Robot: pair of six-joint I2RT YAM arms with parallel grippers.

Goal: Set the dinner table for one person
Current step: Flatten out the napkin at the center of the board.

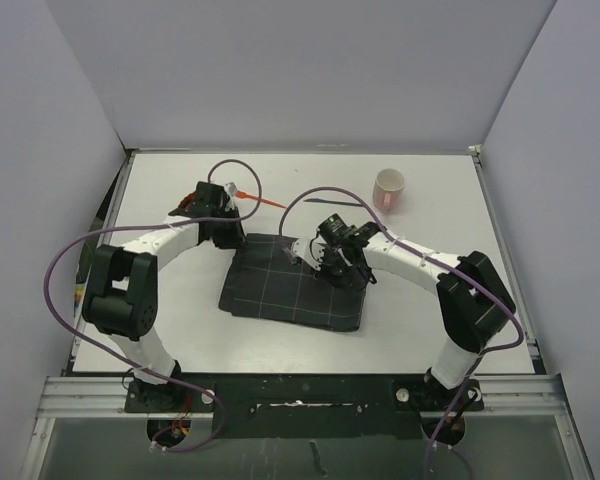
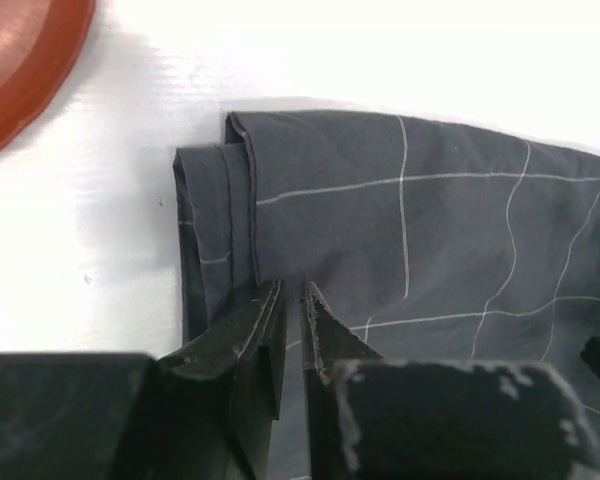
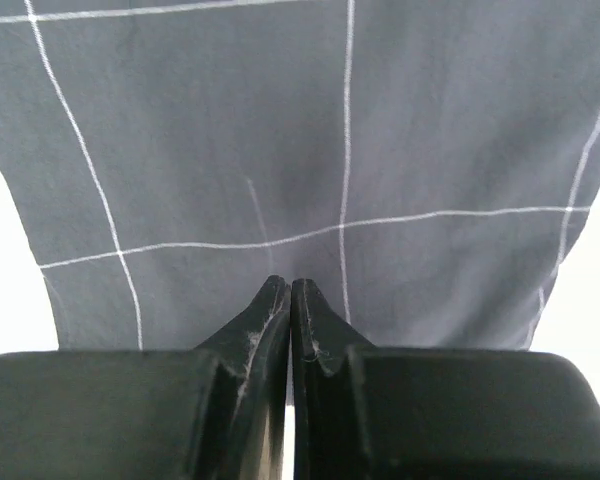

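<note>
Two arms reach over the dinner table (image 1: 410,330), a broad, flat white rectangle edged by thin metal rails that fills the walled workspace and bears a dark grid-lined cloth mat (image 1: 280,295) at its centre. The left gripper (image 2: 292,290) is closed to a thin slit on the mat's folded corner beside a red plate (image 2: 20,60). The right gripper (image 3: 290,285), fingers pressed together, is over the mat's right part, with a pink cup (image 1: 389,190) well apart behind it.

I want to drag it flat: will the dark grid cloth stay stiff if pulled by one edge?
Probably floppy: the dark grid cloth has a corner folded over itself. Likely thin and light; its grid lines waver, so it may bunch.
</note>
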